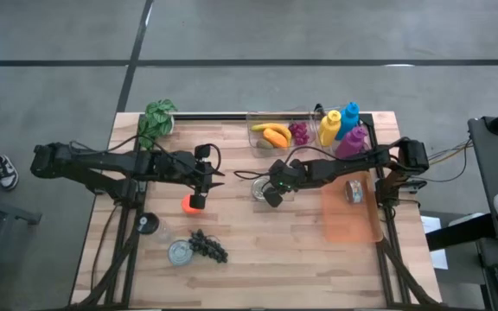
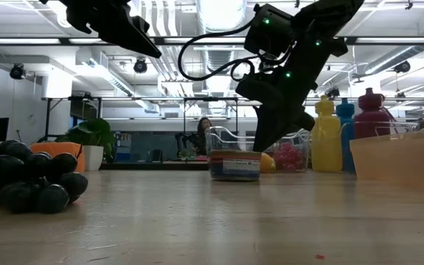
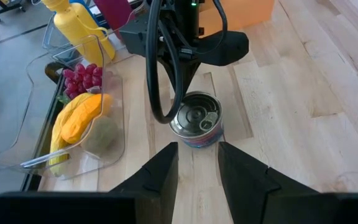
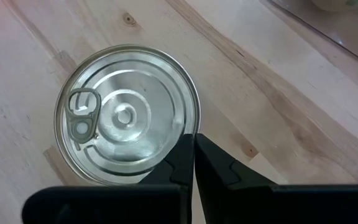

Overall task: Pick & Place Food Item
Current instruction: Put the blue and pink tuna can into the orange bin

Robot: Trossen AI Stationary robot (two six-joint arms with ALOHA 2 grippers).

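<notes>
A tin can [image 4: 126,115] with a pull-tab lid stands upright on its base on the wooden table [image 1: 258,259], near the middle [image 1: 260,187]. My right gripper [image 4: 194,143] is shut, its tips at the can's rim on the side away from the tab; the low view shows it slanting down just over the can's top [image 2: 260,147]. My left gripper [image 3: 197,162] hangs open above the table, left of the can, with nothing between its fingers. Below it an orange-red round item [image 1: 194,203] lies on the table. My right gripper's shut fingertips [image 4: 185,155] stand over the edge of the can's lid [image 4: 188,121], slanting down from the table's right side. Whether they touch the rim I cannot tell. The can stands upright on the table.
At the back stands a clear tray [image 1: 258,142] with a banana, a mango and red grapes, beside yellow, blue and magenta bottles [image 1: 340,130]. An orange tray [image 1: 350,225] at the right holds another can. Dark grapes [image 1: 208,246], a third can [image 1: 180,252] and a plant [image 1: 156,121] are at the left.
</notes>
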